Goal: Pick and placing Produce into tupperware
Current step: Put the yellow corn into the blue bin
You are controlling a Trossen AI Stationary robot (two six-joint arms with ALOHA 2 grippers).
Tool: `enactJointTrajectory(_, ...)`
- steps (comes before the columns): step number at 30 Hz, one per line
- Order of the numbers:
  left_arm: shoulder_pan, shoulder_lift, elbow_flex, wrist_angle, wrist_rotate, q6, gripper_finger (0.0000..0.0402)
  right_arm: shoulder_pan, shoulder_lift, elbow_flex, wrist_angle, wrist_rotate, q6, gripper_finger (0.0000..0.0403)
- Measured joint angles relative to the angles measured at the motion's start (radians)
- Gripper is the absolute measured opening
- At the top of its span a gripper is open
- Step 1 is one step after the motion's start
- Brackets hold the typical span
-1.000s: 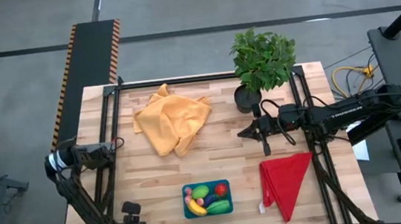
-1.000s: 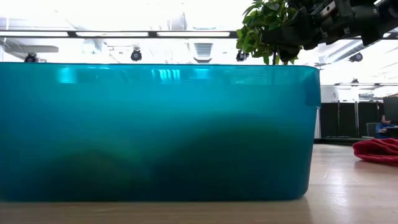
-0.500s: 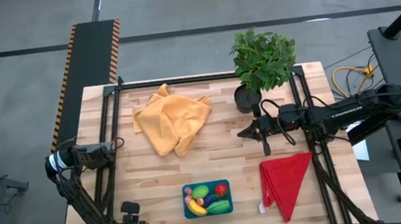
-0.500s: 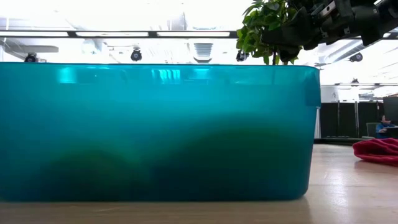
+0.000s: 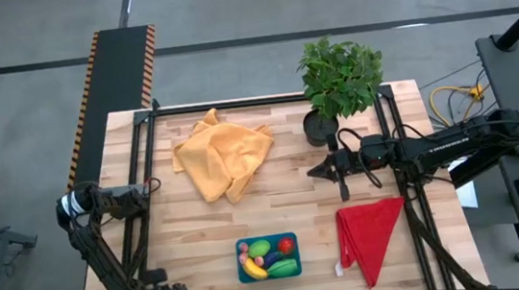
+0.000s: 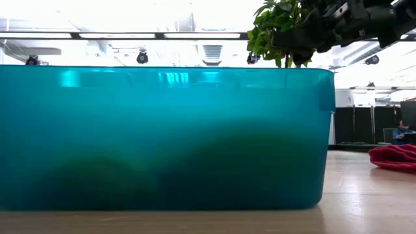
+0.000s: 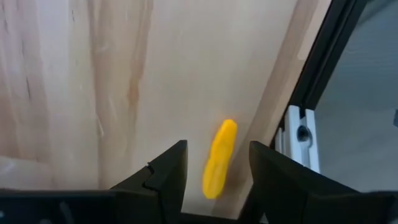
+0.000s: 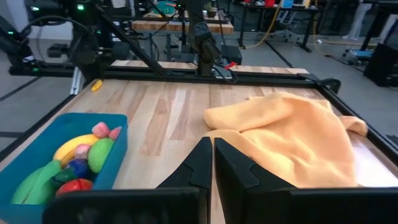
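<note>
The left gripper (image 7: 216, 149), jaws wide and holding nothing, is rising slightly in the high view's bottom left. It is now hovering over a small yellow elongated plastic toy piece (image 7: 219, 160), which looks like the last stray. The piece is lying just beside the dark metal edge rail (image 7: 323, 68), which is crowding one finger. The shallow teal-blue rectangular plastic tupperware (image 5: 266, 238), lower centre, is holding the other produce. The right gripper (image 8: 210, 146), closed and empty, is waiting centre-right.

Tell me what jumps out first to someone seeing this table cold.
The teal tub at the table's near edge, packed with bright toy fruit and vegetables. Then the rumpled orange cloth toward the far left and the leafy potted plant at the far right, with a red cloth lying right of the tub.
</note>
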Motion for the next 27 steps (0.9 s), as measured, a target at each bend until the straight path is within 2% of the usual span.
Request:
enactJointTrajectory(8,-0.006,0.003,-0.007,0.024,-0.006,-0.103,0.0156,0.0,0.0,0.0,0.0,0.007,-0.016,0.0009)
enactJointTrajectory(16,-0.033,0.004,-0.01,0.07,-0.037,-0.108,0.0154,0.0,0.0,0.0,0.0,0.007,-0.025,0.0009)
enactJointTrajectory(27,-0.039,0.067,-0.01,0.131,-0.028,-0.106,0.0093,0.0,0.0,0.0,0.0,0.007,-0.047,0.0009)
